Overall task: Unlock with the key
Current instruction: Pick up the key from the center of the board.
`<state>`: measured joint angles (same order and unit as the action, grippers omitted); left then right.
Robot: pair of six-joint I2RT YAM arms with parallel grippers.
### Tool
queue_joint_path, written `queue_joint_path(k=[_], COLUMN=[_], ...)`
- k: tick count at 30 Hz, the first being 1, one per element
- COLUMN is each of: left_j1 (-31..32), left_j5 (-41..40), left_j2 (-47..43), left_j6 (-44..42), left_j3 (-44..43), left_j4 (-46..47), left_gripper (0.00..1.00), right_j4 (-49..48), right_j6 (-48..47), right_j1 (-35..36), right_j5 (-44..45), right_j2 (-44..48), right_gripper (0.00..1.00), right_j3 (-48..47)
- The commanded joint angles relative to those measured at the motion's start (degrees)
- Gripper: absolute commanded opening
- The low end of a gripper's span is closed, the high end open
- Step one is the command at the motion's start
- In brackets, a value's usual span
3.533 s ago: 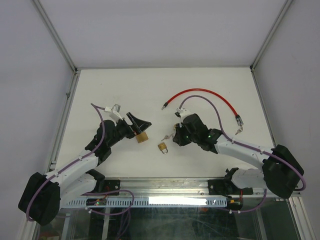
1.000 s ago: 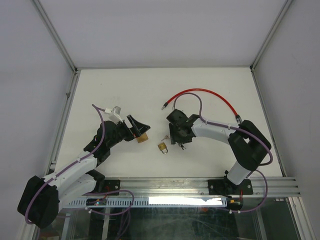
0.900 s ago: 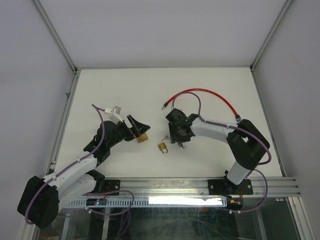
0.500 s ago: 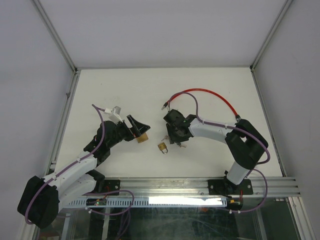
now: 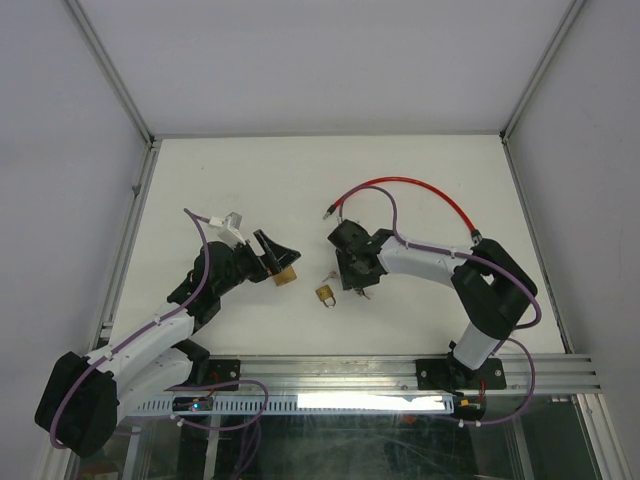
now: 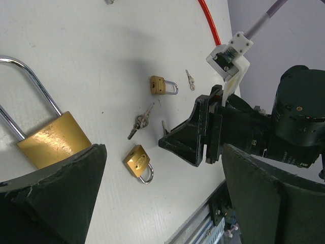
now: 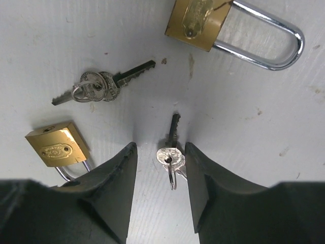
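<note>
Two silver keys (image 7: 171, 150) on a small ring lie flat on the white table. My right gripper (image 7: 161, 147) points down over them, one black finger on each side. The jaws stand narrow but open, with slim gaps to the keys. A key bunch (image 7: 96, 86) lies ahead of them. A small brass padlock (image 7: 56, 148) lies to the left and a longer-shackled brass padlock (image 7: 198, 20) at the top. My left gripper (image 6: 163, 150) is wide open and holds nothing. A large brass padlock (image 6: 51, 140) lies by its left finger.
A red cable (image 5: 410, 188) arcs across the table behind the right arm. Another loose key (image 6: 189, 79) lies beside the far padlock (image 6: 162, 85). The small padlock (image 5: 326, 294) sits between the two grippers. Metal frame rails border the table on both sides.
My right gripper's jaws have opened around the two keys and the gripper has shifted slightly left. The left arm and the padlocks have stayed put.
</note>
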<state>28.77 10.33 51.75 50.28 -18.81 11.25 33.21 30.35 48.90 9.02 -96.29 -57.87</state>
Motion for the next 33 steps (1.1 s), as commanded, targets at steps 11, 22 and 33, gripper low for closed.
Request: queue_joint_path(k=[11,22,33], left_j1=[-0.17,-0.28,-0.30], left_j5=[0.54,1.70,5.96], left_j2=[0.03,0.55,3.65], left_j6=[0.07,1.25,4.58], left_j3=[-1.57,-1.83,-1.24], left_j4=[1.59,2.03,8.11], left_gripper=[0.99,0.99,0.99], right_j4=[1.77,-2.32,-14.87], right_j6=[-0.24,-4.93,-12.69], right_j1=[0.49,2.65,6.20], right_j5=[-0.91,1.88,2.21], right_j2=[0.83,3.32,13.90], right_gripper=[0.36,0.13,0.02], right_j3=[1.38,1.68,5.26])
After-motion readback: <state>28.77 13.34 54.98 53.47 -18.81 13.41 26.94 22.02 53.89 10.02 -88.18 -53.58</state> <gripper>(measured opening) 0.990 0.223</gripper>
